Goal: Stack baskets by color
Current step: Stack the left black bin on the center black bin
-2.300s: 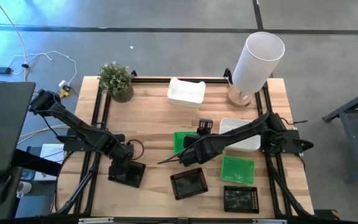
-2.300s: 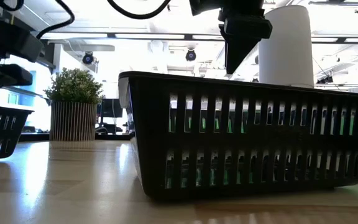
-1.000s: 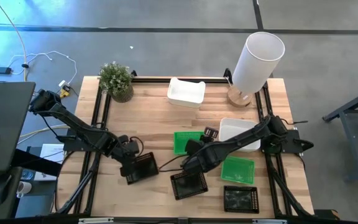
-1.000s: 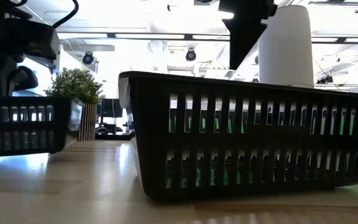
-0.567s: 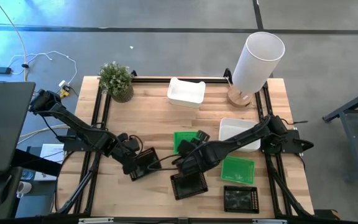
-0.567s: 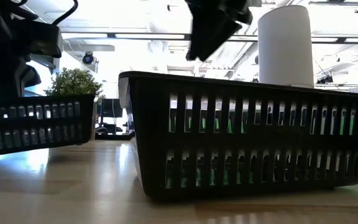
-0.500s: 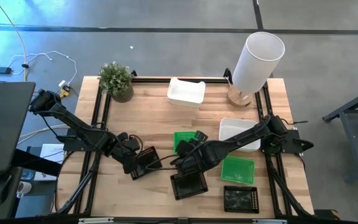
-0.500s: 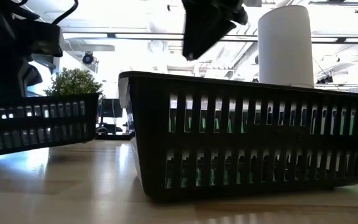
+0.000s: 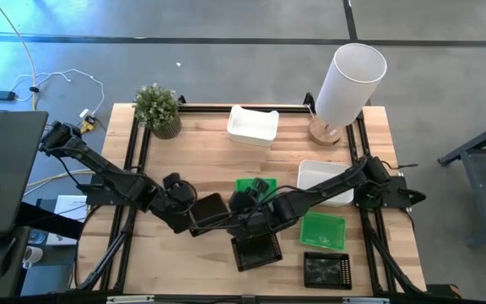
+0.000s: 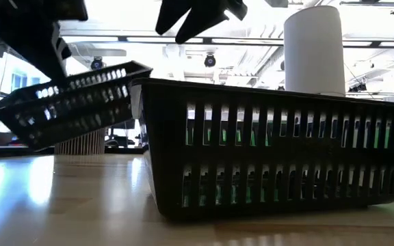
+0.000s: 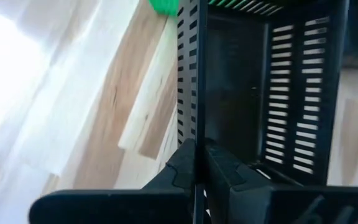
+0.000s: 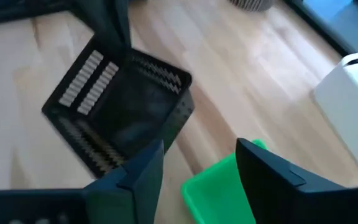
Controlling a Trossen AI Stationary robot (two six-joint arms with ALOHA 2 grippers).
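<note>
Two arms meet over the middle of a pale wooden desk (image 9: 209, 143) on a grey floor, with ceiling lights beyond. A potted plant (image 9: 159, 108) and a tall white cylinder (image 9: 348, 80) stand at the back. The left gripper (image 9: 194, 218), jaws pinching its wall, holds a black basket (image 9: 209, 209) tilted. The right gripper (image 9: 241, 203), jaws spread, hovers beside it above a green basket (image 9: 250, 187). Another black basket (image 10: 272, 147) blocks the low view.
</note>
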